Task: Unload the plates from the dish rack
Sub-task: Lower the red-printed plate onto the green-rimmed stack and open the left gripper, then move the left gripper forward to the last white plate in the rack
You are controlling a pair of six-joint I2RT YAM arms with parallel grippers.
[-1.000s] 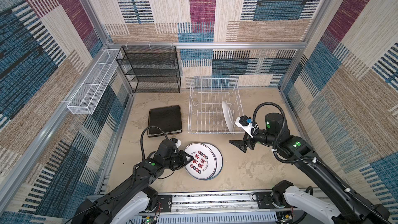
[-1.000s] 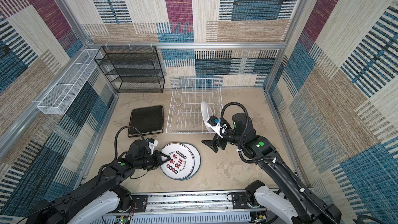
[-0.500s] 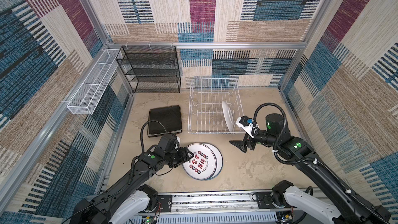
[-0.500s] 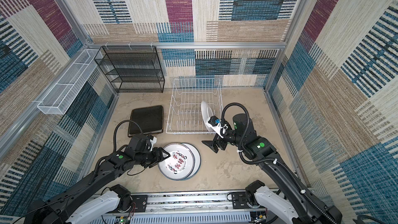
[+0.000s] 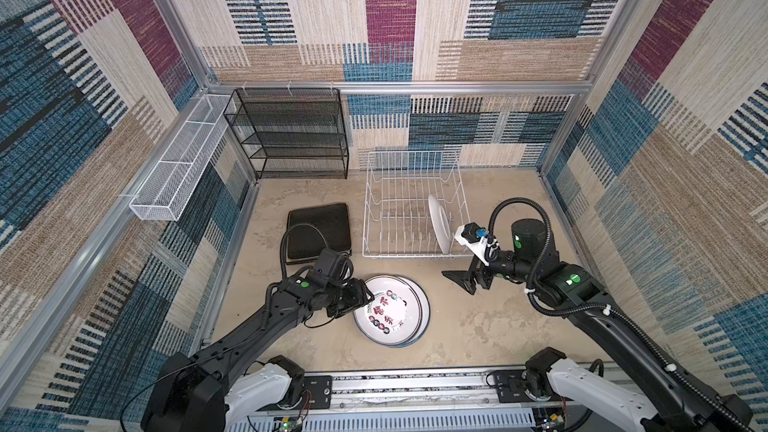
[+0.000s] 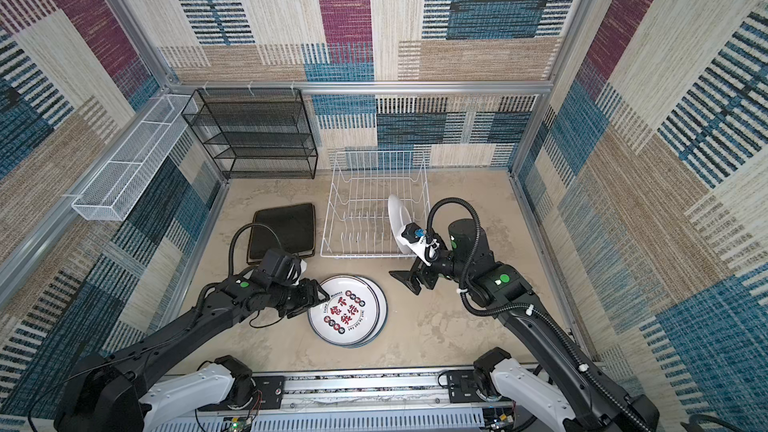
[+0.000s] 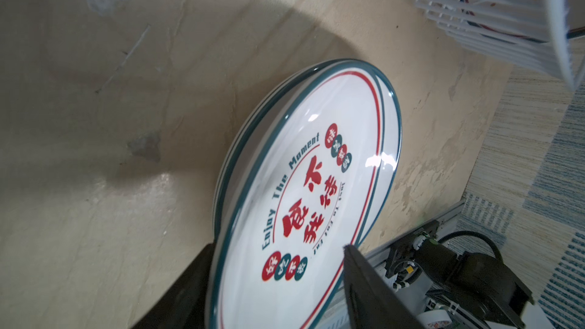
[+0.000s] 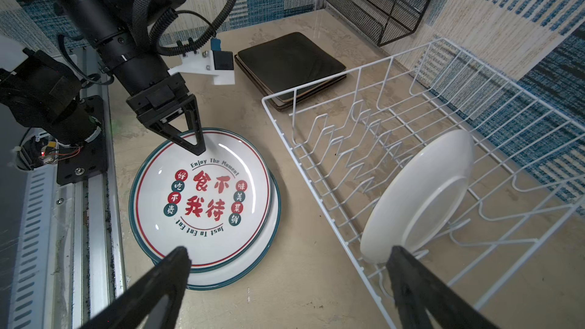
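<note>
One white round plate (image 5: pixel 439 224) stands on edge at the right end of the dish rack (image 5: pixel 399 184). Dark-rimmed printed plates (image 5: pixel 390 311) lie stacked on open counter (image 5: pixel 478 326). The left pincer (image 7: pixel 278 248) straddles the top rim, jaws apart; the right pincer (image 8: pixel 289 253) gapes, empty.
</note>
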